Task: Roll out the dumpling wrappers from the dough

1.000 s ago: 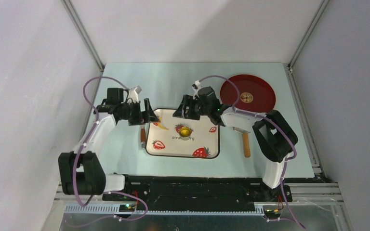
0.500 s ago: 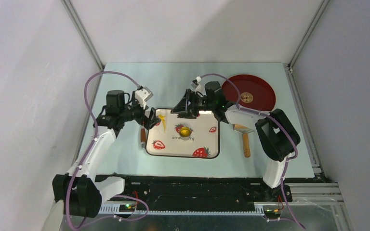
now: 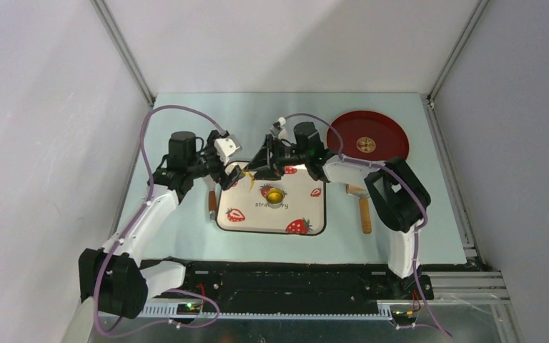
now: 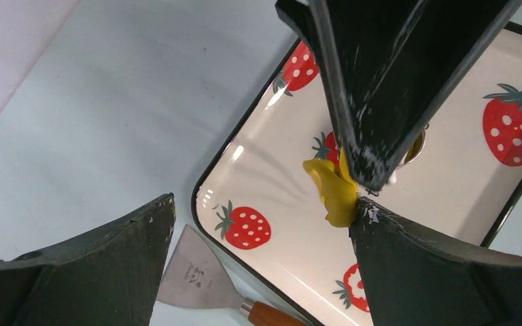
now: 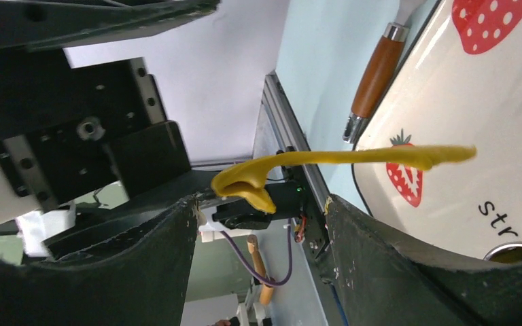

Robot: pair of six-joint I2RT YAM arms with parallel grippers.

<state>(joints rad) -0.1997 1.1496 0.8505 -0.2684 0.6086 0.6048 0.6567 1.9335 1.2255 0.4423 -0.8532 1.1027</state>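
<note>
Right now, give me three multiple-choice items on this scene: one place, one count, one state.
1. Where is the small gold-tan printed emblem?
A) on the round red plate
B) in the strawberry-print tray
C) on a wall

2. How many wooden-handled metal scrapers are in view?
A) one
B) two
C) three

3. The bright-yellow dough strip is:
A) flat in the tray
B) rolled into a ball
C) stretched thin in the air

1 A: it sits mid-plate.
2 B: one lies left of the tray, one right.
3 C: the right wrist view shows it drawn out above the tray.
</note>
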